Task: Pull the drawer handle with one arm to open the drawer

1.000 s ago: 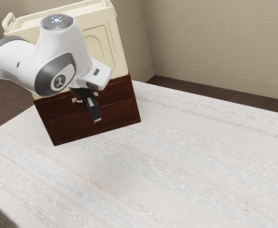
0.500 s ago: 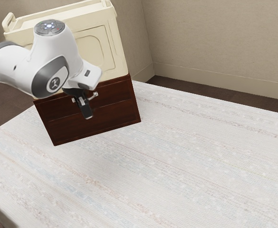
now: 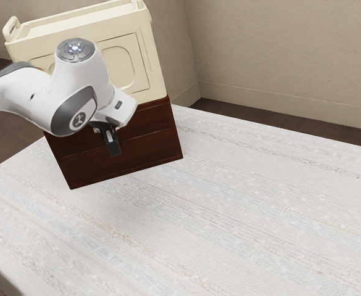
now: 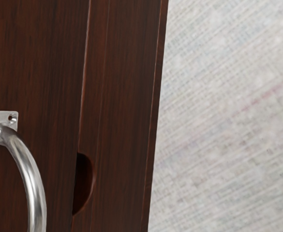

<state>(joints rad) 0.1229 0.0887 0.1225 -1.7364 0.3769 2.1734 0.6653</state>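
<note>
1. exterior view: upper left, the arm (image 3: pixel 76 92) has dipped, bringing the gripper (image 3: pixel 113 150) before the upper drawer (image 3: pixel 149 119), which still looks closed. whether the gripper is wide or narrow, i can't tell.
2. wrist view: the handle (image 4: pixel 31 181) curves at lower left; lining up likely precedes pulling.

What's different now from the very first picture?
The end effector moved toward the exterior view's left, and the arm's white wrist came lower. The dark cabinet and cream box stayed put, and the drawers look shut as before.
</note>
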